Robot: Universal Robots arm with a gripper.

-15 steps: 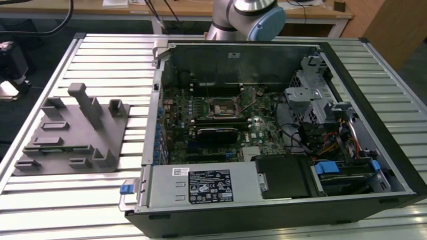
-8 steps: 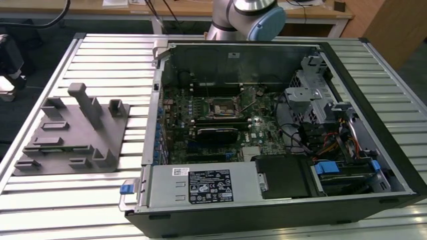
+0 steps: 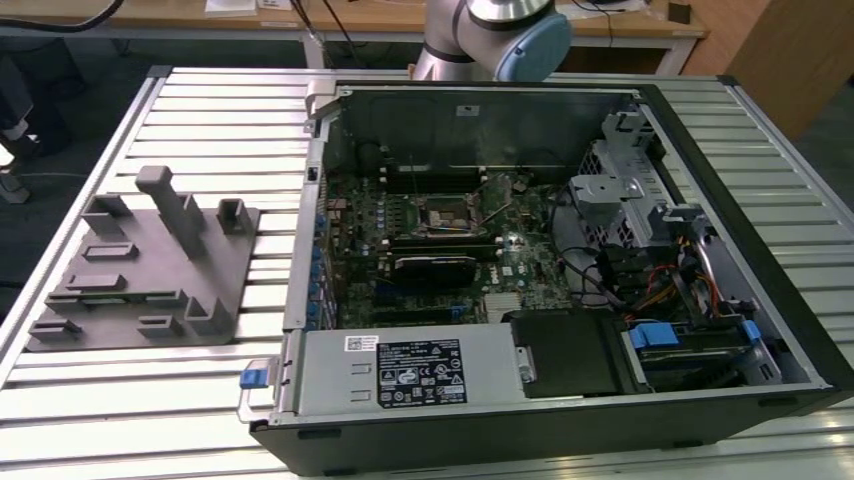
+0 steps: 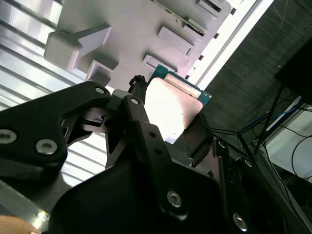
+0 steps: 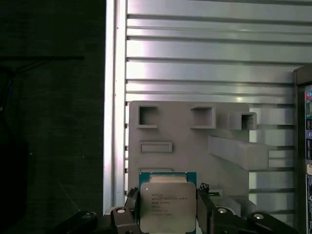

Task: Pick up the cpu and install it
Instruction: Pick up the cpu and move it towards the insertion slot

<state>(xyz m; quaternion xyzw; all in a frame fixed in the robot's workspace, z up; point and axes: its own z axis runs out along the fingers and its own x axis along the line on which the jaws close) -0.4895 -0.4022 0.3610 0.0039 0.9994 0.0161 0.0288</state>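
On the exterior view's left, a grey fixture (image 3: 140,270) of pegs and pockets sits on the slatted table (image 3: 200,110). The open computer case (image 3: 781,330) stands just beside it to the right. Inside the case, the dark socket frame (image 3: 447,212) lies flat near the middle of the motherboard, and the arm (image 3: 497,35) rises beyond the case's far wall. In the first wrist view the gripper (image 5: 168,197) has hold of the cpu (image 5: 168,209). Its jaws are closed down to the chip's width and press on two opposite edges, with the silvery lid facing the camera. The chip appears to be held clear of the fixture, which lies well below it against the table's slats, and its edges run square with the fixture's own. In the second wrist view the pale lid catches the light between the black jaws, with the fixture's raised blocks beyond it. The chip is close to square, so it has little long axis to speak of. What seems to matter is that the socket lies well apart from the chip, over the case wall, on the side of the fixture towards the exterior view's right. The chip's flat face looks roughly level with the table.
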